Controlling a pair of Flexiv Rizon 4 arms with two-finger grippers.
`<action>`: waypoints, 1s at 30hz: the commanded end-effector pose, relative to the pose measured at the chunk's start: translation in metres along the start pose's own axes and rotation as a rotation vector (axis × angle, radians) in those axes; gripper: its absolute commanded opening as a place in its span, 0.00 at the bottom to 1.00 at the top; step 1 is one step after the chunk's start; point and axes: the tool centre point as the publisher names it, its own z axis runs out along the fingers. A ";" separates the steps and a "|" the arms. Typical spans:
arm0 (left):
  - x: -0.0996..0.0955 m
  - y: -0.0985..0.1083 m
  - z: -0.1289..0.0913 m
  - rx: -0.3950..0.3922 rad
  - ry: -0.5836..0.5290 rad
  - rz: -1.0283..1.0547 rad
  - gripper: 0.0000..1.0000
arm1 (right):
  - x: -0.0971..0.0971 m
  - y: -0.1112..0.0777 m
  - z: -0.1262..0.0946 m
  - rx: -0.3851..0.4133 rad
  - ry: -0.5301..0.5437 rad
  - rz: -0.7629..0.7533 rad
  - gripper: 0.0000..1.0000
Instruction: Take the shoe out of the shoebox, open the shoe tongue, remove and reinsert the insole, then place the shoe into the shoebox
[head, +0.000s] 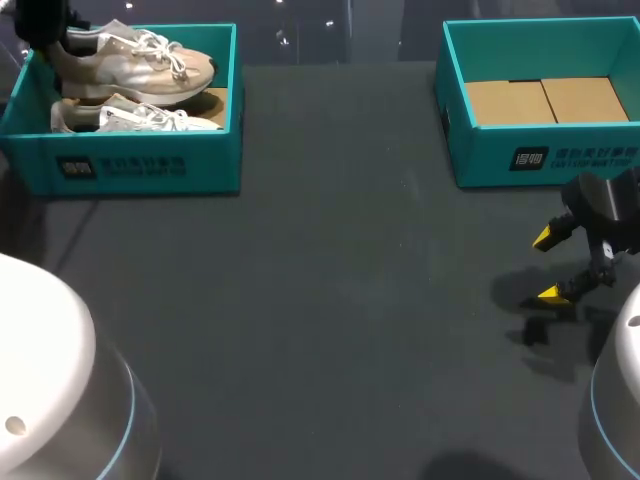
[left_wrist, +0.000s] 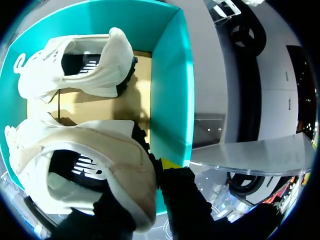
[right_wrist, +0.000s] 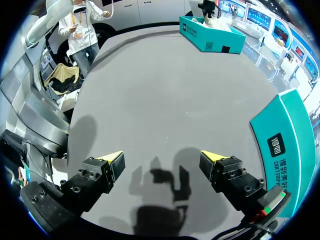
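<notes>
Bench (head: 330, 300): dark grey, matte surface.

Nearest me, right side: right end effector (head: 549, 265) hangs well above the bench, its shadow directly beneath. Its fingers are spread wide, the yellow tips well apart, with nothing between them. It is on the near side of the right-hand teal cardboard shoebox (head: 540, 165), close to that box's front wall but not touching it. In the right wrist view the teal wall runs just beside one finger. The box floor shows brown cardboard, two flaps meeting at the middle.

Far left corner: left-hand teal cardboard shoebox (head: 150, 165), well apart from the other box, with two shoes inside.
- White low trainer (head: 135, 118) lies along the near wall.
- Beige-and-white lace-up trainer (head: 140, 65) sits behind it, toe pointing toward the bench middle, white laces on top.

Left end effector (head: 45, 38) is at the heel of the beige-and-white lace-up trainer. In the left wrist view, one black finger with its yellow tip (left_wrist: 170, 163) lies against the outside of the heel. The other finger comes up on the inner side of the heel collar, so the heel wall is pinched between the two. Whether the sole rests on the box floor I cannot tell.

In the same view the white low trainer lies beyond the held shoe, on the brown cardboard floor, with the teal side wall just beside both heels.
</notes>
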 end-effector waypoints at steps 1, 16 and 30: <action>-0.006 0.011 0.007 0.013 0.008 -0.001 0.00 | 0.001 0.000 0.000 0.003 -0.002 0.001 1.00; -0.024 0.017 0.025 0.013 0.025 -0.013 0.00 | 0.001 0.000 0.000 0.003 -0.002 0.001 1.00; -0.036 0.014 0.037 0.030 0.030 -0.007 0.00 | 0.001 0.000 0.000 0.003 -0.002 0.001 1.00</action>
